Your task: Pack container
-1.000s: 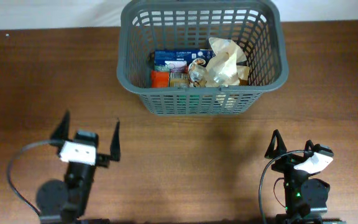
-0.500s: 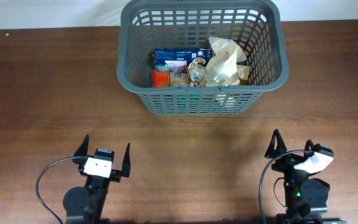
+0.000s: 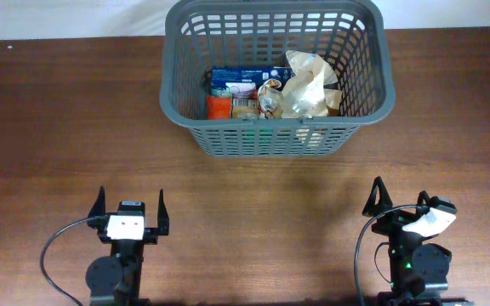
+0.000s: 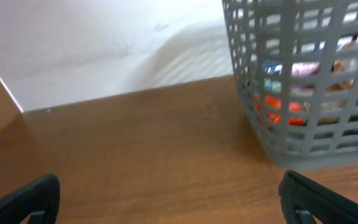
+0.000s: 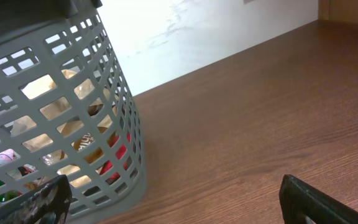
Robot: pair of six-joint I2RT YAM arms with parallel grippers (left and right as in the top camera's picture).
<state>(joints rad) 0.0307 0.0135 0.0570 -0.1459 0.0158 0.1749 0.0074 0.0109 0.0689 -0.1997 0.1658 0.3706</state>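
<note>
The container, a large dark grey slotted basket, stands at the back middle of the wooden table, with food packets lying inside: a blue box, something red, crinkled clear wrap. Its lattice wall shows at the right of the left wrist view and at the left of the right wrist view. My left gripper rests at the near left, open and empty, well short of the basket. Open and empty too, my right gripper sits at the near right.
Brown wooden table spreads around the basket. A white wall runs behind the table's far edge. A black cable loops beside the left arm base.
The left arm has drawn back toward its base and squared up, its gripper staying open. The right arm and the basket have not moved.
</note>
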